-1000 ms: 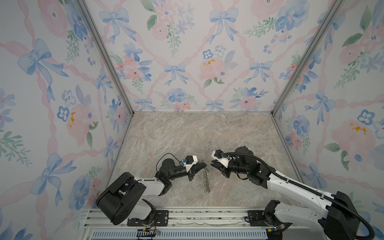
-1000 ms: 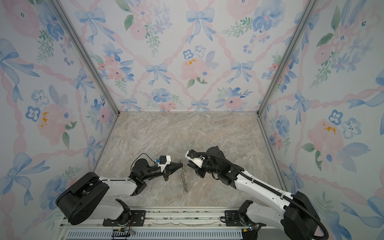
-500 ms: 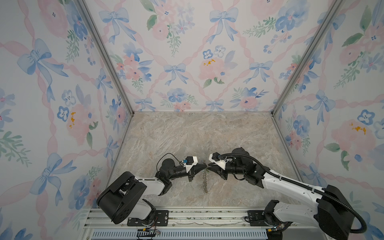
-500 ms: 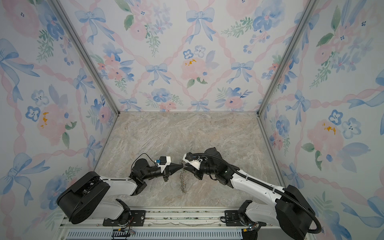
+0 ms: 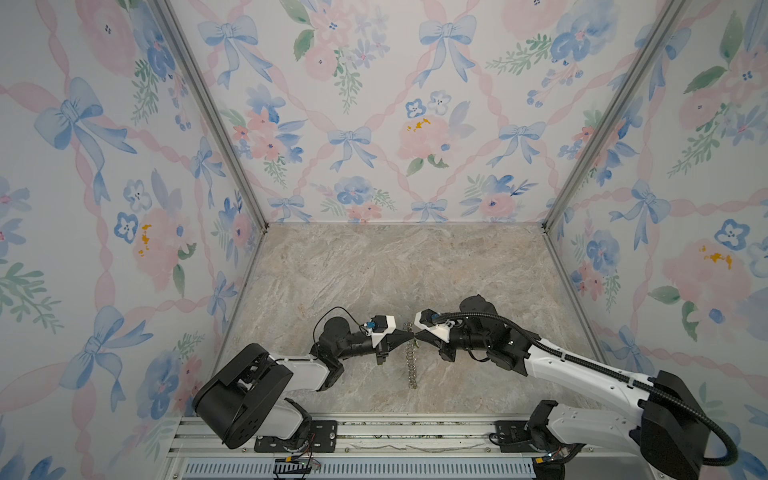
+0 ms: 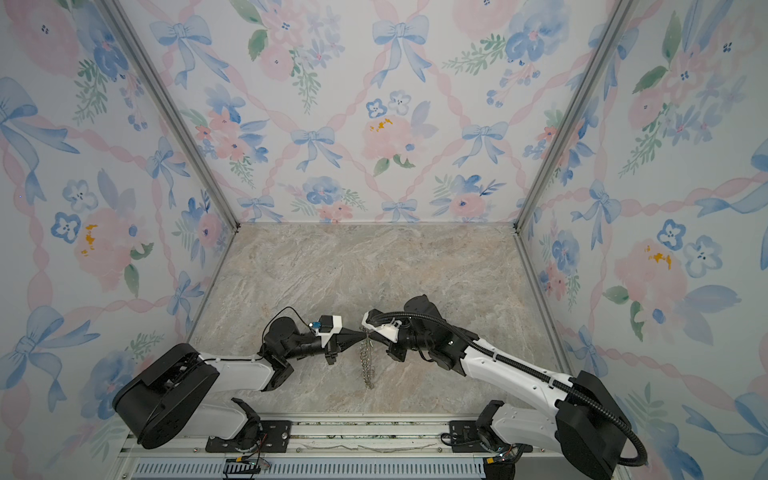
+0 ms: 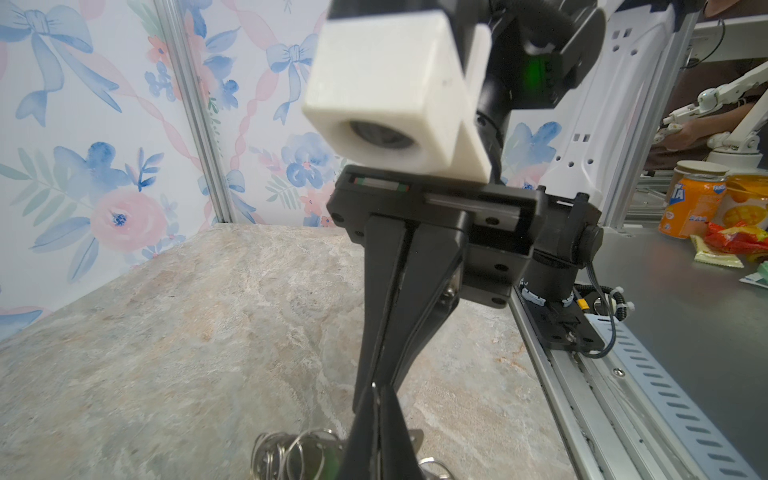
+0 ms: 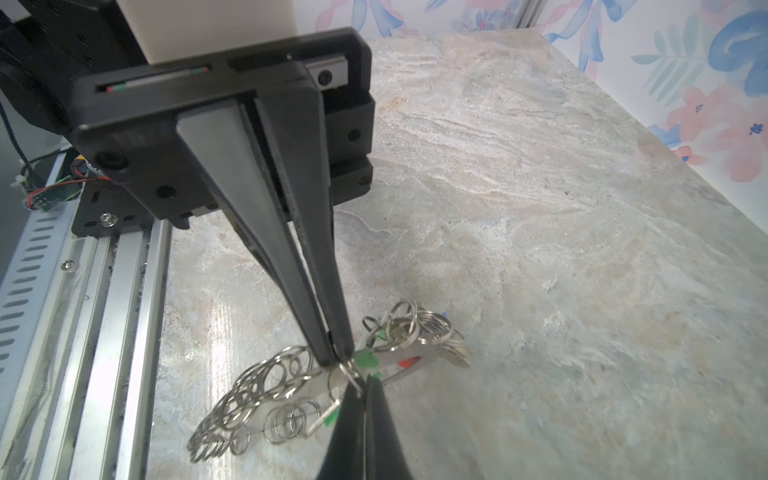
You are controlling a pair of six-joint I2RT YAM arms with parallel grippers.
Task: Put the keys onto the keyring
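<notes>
In both top views the left gripper (image 5: pixel 409 332) and right gripper (image 5: pixel 417 335) meet tip to tip near the front middle of the table (image 5: pixel 374 270). The keyring (image 5: pixel 411 365) hangs edge-on below the meeting point like a short chain, its low end close to the table; the same shows for the left gripper (image 6: pixel 360 331), right gripper (image 6: pixel 369 333) and keyring (image 6: pixel 368 365). In the left wrist view the left gripper (image 7: pixel 376 401) has its fingers pressed together, the right gripper (image 7: pixel 376 372) comes down to it nose to nose with fingers likewise closed, and blurred wire rings of the keyring (image 7: pixel 291 453) sit just beside the left tips. In the right wrist view the left gripper (image 8: pixel 334 356) pinches the keyring (image 8: pixel 291 376) at its rim. The right gripper (image 8: pixel 361 388) is pressed together with its tips at a small ring (image 8: pixel 348 371) on that rim; whether that ring is truly nipped I cannot tell. Green patches and a red patch (image 8: pixel 409 363) show on the plate just beside the tips.
</notes>
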